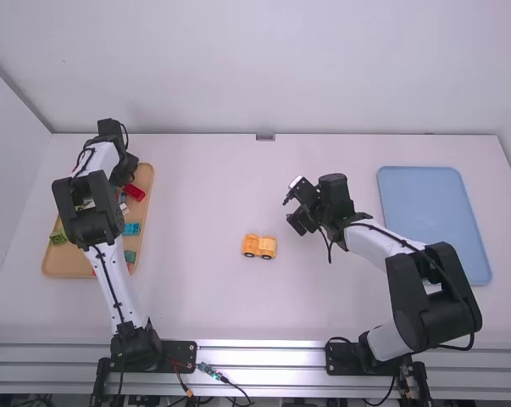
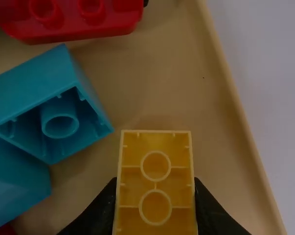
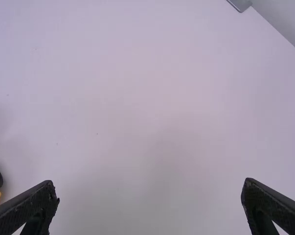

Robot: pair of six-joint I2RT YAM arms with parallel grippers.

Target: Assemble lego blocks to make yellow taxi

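Fetching seems the step; left gripper (image 2: 155, 199) opens around a yellow block (image 2: 155, 182) in the tray (image 2: 235, 103); right gripper (image 3: 151, 187) (idle, I judge) stands wide; next, carry the block to the chassis (image 1: 259, 246) mid-table.

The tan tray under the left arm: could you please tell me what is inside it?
Inside are a red block, teal blocks and a green block, among others; the left arm covers part.
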